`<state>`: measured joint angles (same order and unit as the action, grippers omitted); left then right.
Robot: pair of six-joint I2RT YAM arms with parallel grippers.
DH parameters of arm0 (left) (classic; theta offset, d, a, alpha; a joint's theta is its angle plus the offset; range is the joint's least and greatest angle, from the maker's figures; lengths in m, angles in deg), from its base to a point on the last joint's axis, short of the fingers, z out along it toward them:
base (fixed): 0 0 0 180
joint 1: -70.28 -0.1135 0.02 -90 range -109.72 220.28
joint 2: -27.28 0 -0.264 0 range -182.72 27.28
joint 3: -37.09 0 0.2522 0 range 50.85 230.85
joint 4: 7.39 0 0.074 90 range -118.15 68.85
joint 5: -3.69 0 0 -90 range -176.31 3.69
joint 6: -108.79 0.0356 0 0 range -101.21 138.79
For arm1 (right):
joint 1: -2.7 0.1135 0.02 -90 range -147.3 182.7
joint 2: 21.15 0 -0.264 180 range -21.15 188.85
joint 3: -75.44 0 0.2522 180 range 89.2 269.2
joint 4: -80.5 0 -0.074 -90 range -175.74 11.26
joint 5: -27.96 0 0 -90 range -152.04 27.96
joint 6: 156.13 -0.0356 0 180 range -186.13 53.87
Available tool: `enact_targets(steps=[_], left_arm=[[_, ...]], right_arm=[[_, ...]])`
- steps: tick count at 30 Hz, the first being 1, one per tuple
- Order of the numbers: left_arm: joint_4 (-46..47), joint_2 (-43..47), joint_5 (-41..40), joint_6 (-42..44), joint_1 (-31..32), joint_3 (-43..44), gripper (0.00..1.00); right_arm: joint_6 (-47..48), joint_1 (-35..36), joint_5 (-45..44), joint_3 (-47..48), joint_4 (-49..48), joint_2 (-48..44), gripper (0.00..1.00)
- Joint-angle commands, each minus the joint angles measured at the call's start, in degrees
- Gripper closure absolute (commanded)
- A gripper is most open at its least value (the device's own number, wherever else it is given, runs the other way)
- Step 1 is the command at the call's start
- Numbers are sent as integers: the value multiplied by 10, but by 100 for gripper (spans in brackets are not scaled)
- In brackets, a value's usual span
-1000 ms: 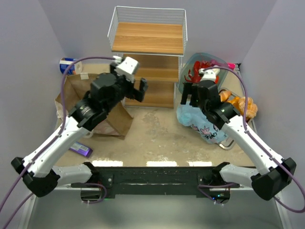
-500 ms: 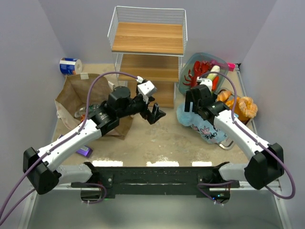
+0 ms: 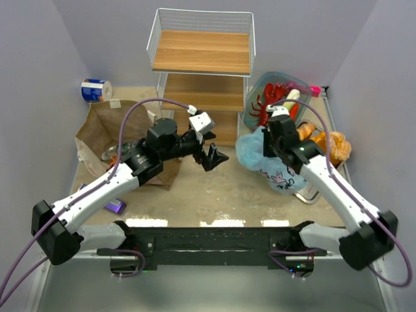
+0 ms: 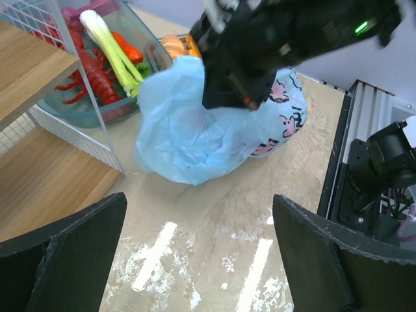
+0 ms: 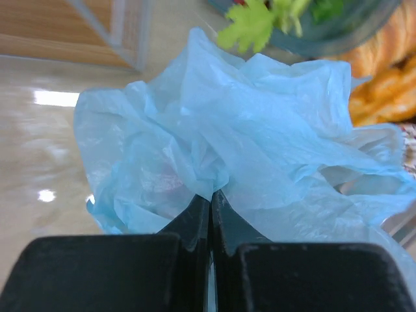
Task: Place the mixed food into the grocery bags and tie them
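Note:
The light-blue plastic bag (image 3: 281, 177) lies at the right of the table, its loose top (image 3: 252, 151) bunched up. My right gripper (image 3: 268, 148) is shut on that bunched film (image 5: 260, 130), jaws pressed together on a fold. My left gripper (image 3: 215, 157) hovers open over bare table, a short way left of the bag (image 4: 188, 130), nothing between its fingers (image 4: 65, 247). The brown paper bag (image 3: 104, 127) stands at the left. Red lobster (image 4: 91, 71) and leek (image 4: 114, 52) lie in the teal dish (image 3: 255, 97). Breads (image 3: 333, 146) sit at the right.
A wire shelf with wooden boards (image 3: 203, 52) stands at the back centre. A blue-and-white roll (image 3: 96, 89) lies in the back left corner. A small purple bar (image 3: 112, 206) lies by the left arm. The black rail (image 4: 364, 162) runs along the near edge.
My right gripper has shut on the blue bag's top and drawn it up and leftward. My left arm swung from over the paper bag to the table's centre, jaws still open.

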<state>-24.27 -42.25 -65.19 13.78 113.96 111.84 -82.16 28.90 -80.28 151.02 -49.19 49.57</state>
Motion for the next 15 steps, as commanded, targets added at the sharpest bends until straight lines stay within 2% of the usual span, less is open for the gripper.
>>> enact_targets(steps=[1,3,7,8,10,11,15], left_arm=[[-4,49,17,64,1,12,0],[-9,64,1,77,-3,11,0],[-1,83,3,55,-41,11,0],[7,82,12,4,-56,12,0],[22,78,69,-39,-113,1,0],[58,74,90,-78,-140,-4,0],[91,49,186,-130,-153,-11,0]], right_arm=[[35,1,163,42,-6,-116,100],[41,1,201,37,-12,-147,100],[50,1,352,-3,-60,-191,100],[47,1,369,-10,-71,-197,100],[47,1,401,-22,-92,-205,100],[46,1,424,-27,-97,-207,100],[35,1,474,-37,-142,-217,100]])
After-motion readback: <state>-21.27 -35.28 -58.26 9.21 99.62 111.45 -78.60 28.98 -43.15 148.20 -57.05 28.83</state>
